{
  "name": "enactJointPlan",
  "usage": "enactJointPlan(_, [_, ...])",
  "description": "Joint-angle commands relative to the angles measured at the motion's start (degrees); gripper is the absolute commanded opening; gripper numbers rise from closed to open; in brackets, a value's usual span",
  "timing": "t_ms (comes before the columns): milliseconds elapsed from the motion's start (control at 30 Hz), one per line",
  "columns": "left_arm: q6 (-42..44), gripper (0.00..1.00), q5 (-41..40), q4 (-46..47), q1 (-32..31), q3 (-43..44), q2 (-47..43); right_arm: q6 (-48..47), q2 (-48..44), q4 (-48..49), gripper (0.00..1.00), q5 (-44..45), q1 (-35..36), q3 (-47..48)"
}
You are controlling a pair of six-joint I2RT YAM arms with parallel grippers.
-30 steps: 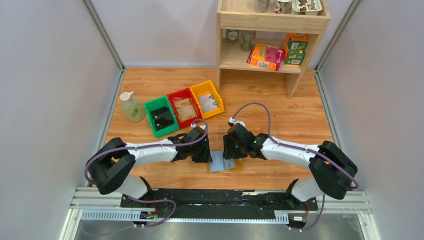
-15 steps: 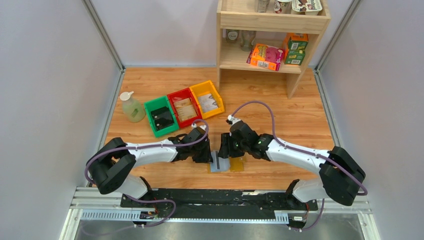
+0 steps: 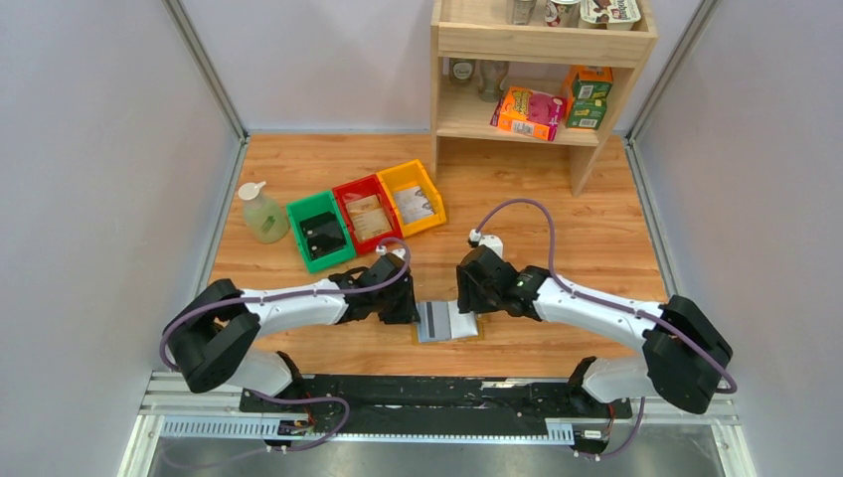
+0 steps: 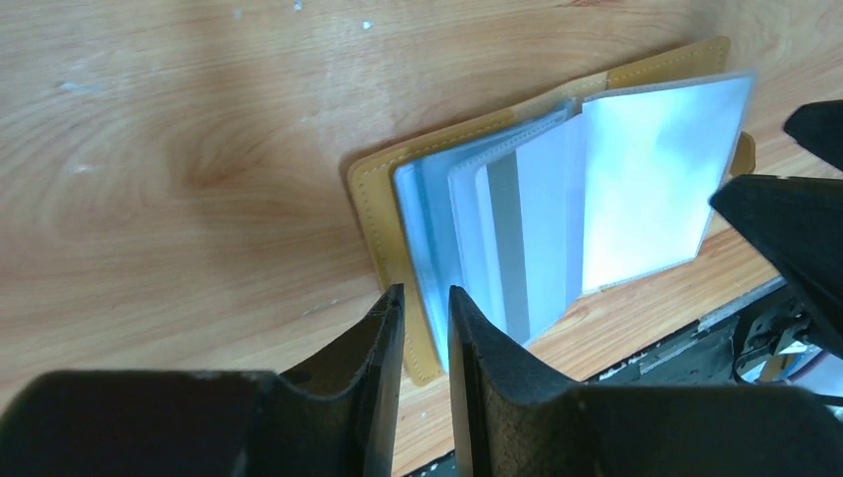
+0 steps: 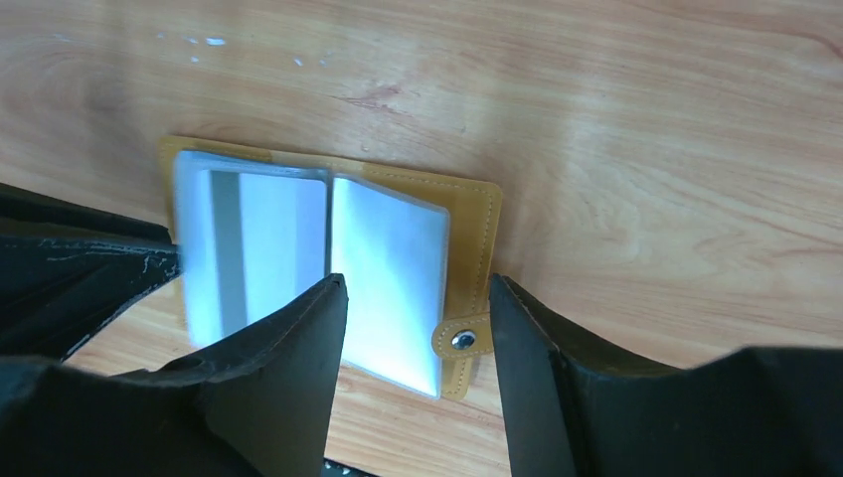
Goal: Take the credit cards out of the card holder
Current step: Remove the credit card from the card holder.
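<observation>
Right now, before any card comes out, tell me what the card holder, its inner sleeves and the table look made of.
Card holder: probably leather or faux leather, mustard, matte, with stitched edges and a shiny metal snap. Inner sleeves: clear soft plastic, glossy; they catch glare, and a striped card shows through. Table: wood or wood-look laminate, smooth, with visible grain.

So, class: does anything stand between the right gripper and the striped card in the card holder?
No loose object. The striped card sits inside a pale sleeve of the card holder, left of the open right gripper.
</observation>
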Motion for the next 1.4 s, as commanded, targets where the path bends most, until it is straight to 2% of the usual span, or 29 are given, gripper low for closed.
enactJointPlan(0, [-0.09, 0.31, -5.46, -5.27, -0.3, -0.15, -7.62, -0.27, -6.99, 4.36, 0.58, -0.03, 0.08, -0.63])
enactJointPlan(133, [0.26, 0.33, -8.47, -8.28, -0.3, 0.56, -14.31, -1.42, -9.73, 14.89, 0.56, -9.86, -0.35, -4.15])
enactJointPlan(267, [0.0, 0.33, -5.24, -3.82, -0.22, 0.47, -16.69, 0.78, -8.16, 22.55, 0.52, -18.48, -1.85, -7.23])
enactJointPlan(400, [-0.97, 0.31, 1.17, 3.48, -0.3, 0.38, -12.14, 2.62, -4.82, 30.54, 0.5, -24.64, -3.6, -10.38])
enactJointPlan(600, [-3.96, 0.26, 3.13, 10.86, -0.3, -2.08, -4.48, 4.91, -0.25, 38.73, 0.49, -30.45, -7.12, -14.61])
enactJointPlan(900, [-6.95, 0.19, 0.67, 9.83, -0.21, -5.16, -1.75, 6.58, 4.85, 46.46, 0.47, -34.84, -9.93, -18.3])
enactJointPlan(1367, [-7.56, 0.15, 0.84, 9.83, -0.21, -6.04, 0.35, 10.27, 9.51, 59.65, 0.19, -42.93, -13.8, -22.96])
